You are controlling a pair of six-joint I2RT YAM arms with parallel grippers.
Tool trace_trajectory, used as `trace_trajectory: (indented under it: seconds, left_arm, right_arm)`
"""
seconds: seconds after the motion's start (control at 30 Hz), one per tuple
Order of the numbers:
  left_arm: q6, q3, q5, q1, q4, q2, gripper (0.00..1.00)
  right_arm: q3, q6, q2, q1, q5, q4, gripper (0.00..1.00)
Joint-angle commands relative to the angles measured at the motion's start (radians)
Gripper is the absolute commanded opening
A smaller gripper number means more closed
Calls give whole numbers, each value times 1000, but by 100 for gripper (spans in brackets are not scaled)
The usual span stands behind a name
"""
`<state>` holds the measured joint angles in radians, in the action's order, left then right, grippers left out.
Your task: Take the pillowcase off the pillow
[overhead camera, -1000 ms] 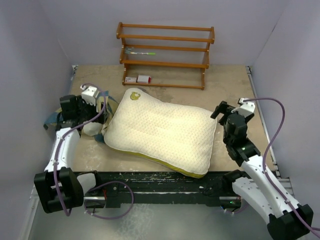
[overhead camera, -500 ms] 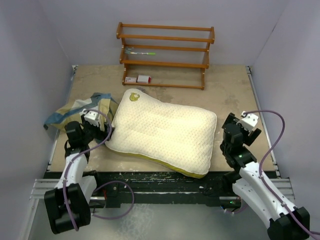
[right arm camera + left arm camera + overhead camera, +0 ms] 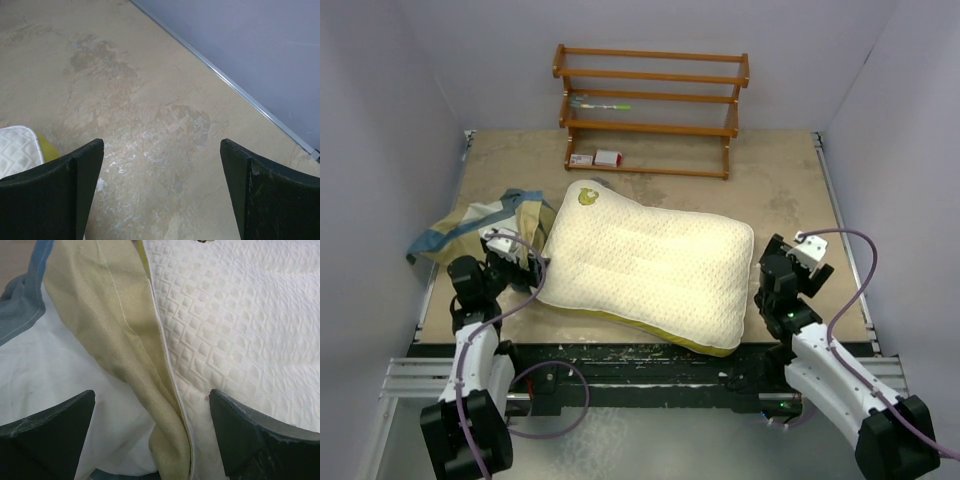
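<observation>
The pillow (image 3: 645, 265), cream quilted with yellow trim, lies bare across the middle of the table. The pillowcase (image 3: 480, 222), blue, tan and white, lies in a crumpled heap at the left, off the pillow and against its left edge. My left gripper (image 3: 525, 262) is open just in front of that heap; in the left wrist view its jaws stand wide apart over a tan fold of the pillowcase (image 3: 125, 335) beside the pillow (image 3: 240, 315). My right gripper (image 3: 798, 262) is open and empty over bare table right of the pillow, whose corner (image 3: 15, 145) shows in the right wrist view.
A wooden three-tier rack (image 3: 652, 108) stands at the back, with a pen-like thing on a shelf and small boxes (image 3: 597, 158) under it. Grey walls close in the left, right and back. A metal rail (image 3: 235, 85) runs along the table's right edge.
My left arm drew back toward the near edge, leaving the heap at the left. My right arm also drew back and lowered beside the pillow.
</observation>
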<state>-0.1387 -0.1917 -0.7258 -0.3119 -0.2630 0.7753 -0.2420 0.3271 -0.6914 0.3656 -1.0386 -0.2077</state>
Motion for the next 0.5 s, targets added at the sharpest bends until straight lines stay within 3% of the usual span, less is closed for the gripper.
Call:
trace_trajectory:
  seconds: [0.0,0.07,0.27,0.37,0.47]
  left_arm:
    - [71,30,99,-1,-38,-70,99]
    - [73,43,117,-1,-36,-96,99]
    - [101,104,206,1,13,-274,99]
    - [115,164,230,5,42,-415,99]
    - [130,161,265,5,18,-377,99]
  right_arm:
    - [12,23,-56,4,-94,-149,100]
    - [32,-30,-80,19,-89,-223,100]
    - [24,-3,-85,22,-47,-176,100]
    - [50,-129,-81,25,25,-294,100]
    - [37,-97,-94,25,73,-244,100]
